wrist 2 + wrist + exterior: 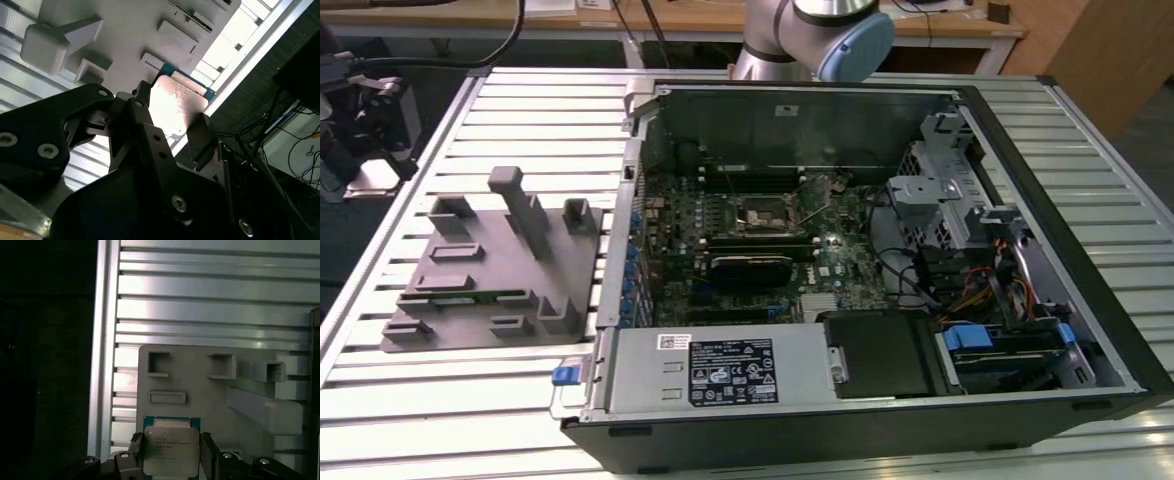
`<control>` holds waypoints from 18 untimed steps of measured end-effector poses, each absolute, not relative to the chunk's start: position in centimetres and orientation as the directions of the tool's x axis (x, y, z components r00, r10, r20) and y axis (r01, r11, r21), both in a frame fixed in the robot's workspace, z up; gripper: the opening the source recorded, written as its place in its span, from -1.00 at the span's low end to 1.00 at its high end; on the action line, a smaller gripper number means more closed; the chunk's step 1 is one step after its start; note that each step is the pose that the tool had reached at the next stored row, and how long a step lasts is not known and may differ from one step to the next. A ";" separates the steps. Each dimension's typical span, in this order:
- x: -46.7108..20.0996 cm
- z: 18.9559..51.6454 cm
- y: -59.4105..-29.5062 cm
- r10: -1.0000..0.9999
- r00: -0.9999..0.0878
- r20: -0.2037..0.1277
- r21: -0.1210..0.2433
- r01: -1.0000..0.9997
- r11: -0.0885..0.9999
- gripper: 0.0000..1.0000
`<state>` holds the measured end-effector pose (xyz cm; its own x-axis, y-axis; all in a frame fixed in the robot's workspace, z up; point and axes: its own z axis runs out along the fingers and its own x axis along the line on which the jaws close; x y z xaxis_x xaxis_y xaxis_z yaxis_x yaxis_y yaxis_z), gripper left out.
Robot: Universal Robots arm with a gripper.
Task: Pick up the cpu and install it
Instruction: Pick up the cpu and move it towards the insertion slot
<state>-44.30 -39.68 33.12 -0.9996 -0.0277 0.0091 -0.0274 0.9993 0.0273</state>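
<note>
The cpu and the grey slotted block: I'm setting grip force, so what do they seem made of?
The cpu: pale metal lid, satin sheen with bright glare, on a green board edge, likely laminate. The grey slotted block: matte, uniform grey, probably moulded or printed plastic.

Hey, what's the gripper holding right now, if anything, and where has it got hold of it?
The gripper holds the cpu, its fingers pinching two opposite side edges, over the grey block.
</note>
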 end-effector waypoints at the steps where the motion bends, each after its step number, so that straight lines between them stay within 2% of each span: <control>1: -44.3 33.2 -39.7 -0.028 -1.000 0.009 0.027 -0.027 0.999 0.08; 18: -44.3 34.5 -39.5 -0.028 -1.000 0.009 0.027 -0.027 0.999 0.08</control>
